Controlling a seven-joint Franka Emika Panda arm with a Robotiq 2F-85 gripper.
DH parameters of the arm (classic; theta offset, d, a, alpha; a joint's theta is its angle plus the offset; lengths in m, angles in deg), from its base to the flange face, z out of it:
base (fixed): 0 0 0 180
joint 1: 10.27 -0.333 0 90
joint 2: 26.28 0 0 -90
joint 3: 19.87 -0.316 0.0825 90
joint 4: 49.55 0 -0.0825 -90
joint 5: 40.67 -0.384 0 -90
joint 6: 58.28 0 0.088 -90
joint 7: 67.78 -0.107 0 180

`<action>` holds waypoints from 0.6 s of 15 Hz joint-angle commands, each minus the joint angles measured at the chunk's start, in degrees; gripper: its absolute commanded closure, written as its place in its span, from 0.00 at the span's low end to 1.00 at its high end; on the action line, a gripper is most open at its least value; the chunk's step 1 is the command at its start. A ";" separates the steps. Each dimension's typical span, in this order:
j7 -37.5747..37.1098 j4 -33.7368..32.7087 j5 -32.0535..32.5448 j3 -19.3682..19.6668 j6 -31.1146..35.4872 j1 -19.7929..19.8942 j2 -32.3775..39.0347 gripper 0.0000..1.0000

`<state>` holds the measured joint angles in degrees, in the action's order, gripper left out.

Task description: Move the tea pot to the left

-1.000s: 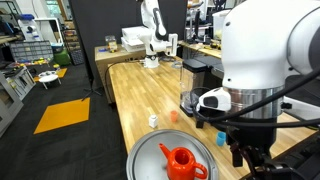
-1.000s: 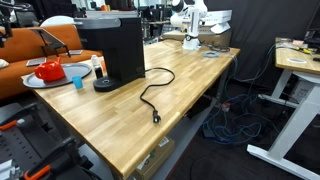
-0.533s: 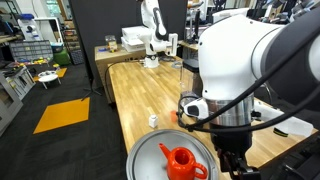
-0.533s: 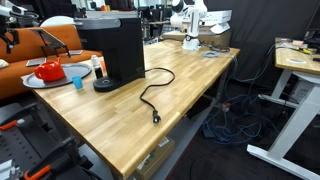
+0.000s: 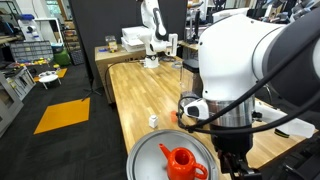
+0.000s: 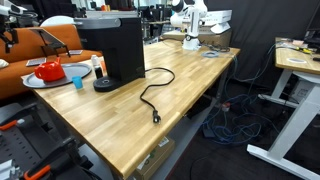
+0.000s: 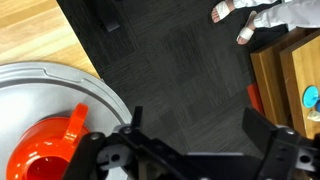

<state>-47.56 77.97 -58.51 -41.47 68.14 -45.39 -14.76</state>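
The tea pot (image 5: 180, 162) sits on a round grey tray (image 5: 143, 152) at an end corner of the wooden bench (image 5: 135, 90), right at the bench's edge, just beyond the black coffee machine (image 6: 115, 48). It looks like glazed ceramic: stiff, slick, breakable, and probably light enough for 1 arm, though its knobbed lid may sit loose and could slip if the pot tilts. The round body looks too wide and glossy for a sure pinch, so my judgement is that the loop handle is the better hold, with the pot kept upright. In the wrist view the gripper (image 7: 193, 115) has its 2 fingers spread apart with nothing between them; it hangs over dark carpet (image 7: 180, 50) off the bench edge, and the tea pot (image 7: 45, 150) lies off to one side, outside the jaws. That view alone shows the spread fingers and this offset. In an exterior view the bulky white arm (image 5: 240, 70) hides much of the tool but shows the pot's place on the tray. Only the exterior view from the far side of the bench shows the blue cup (image 6: 77, 80) close beside the tea pot (image 6: 50, 69) and the black cable (image 6: 150, 97) trailing across the middle of the bench.
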 commanded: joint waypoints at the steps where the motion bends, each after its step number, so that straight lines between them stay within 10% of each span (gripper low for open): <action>1: -0.89 -0.25 1.32 -2.15 -0.05 2.43 0.68 0.00; 9: -7.73 -6.27 12.33 -0.61 0.71 5.26 11.99 0.00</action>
<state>-52.13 75.60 -49.58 -41.33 69.10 -41.33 -7.20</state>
